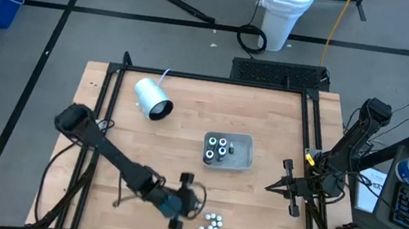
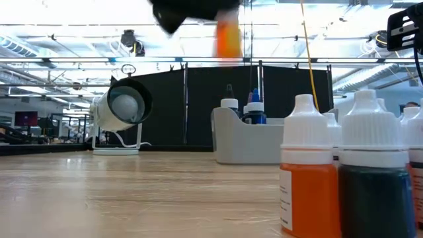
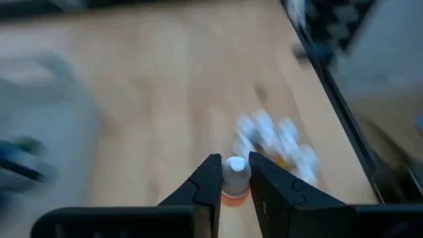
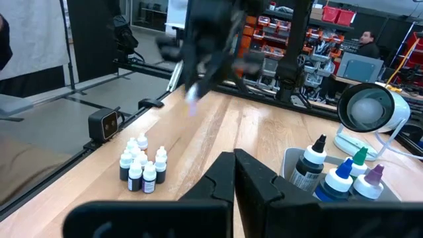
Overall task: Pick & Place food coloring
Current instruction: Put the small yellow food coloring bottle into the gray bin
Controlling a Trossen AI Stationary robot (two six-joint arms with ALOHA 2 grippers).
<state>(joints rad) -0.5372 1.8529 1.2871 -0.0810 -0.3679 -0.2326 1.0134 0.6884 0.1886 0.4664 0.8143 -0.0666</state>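
The left gripper (image 1: 191, 202) hangs above the tabletop (image 1: 185, 143) at about six o'clock, near the front edge, with its fingers (image 3: 208, 182) closed on a small orange bottle (image 3: 234, 177). In the left wrist view the white cap sits between the fingertips and the orange body shows below it, so the bottle's long axis runs roughly along the gripper's own line, cap toward the camera. In the low view the same bottle (image 2: 228, 36) is lifted clear of the wood, its long axis close to upright.

Just beside the gripper, toward five o'clock, the cluster of food coloring bottles (image 1: 211, 224) stands close to the front rail — each upright, white cap up, packed together and touching or nearly so. The wood on the left half is bare except for the white lamp standing on its base at ten o'clock, dark mouth toward the centre.

At about two o'clock from the centre sits the grey tray (image 1: 244, 164), holding several capped bottles (image 1: 217, 148) upright in its left part. Open wood lies between the tray and the cluster.

The right gripper (image 1: 278, 189) waits at three o'clock, at the right rail and well apart from the cluster — its fingers (image 4: 261, 178) pressed together, holding nothing.
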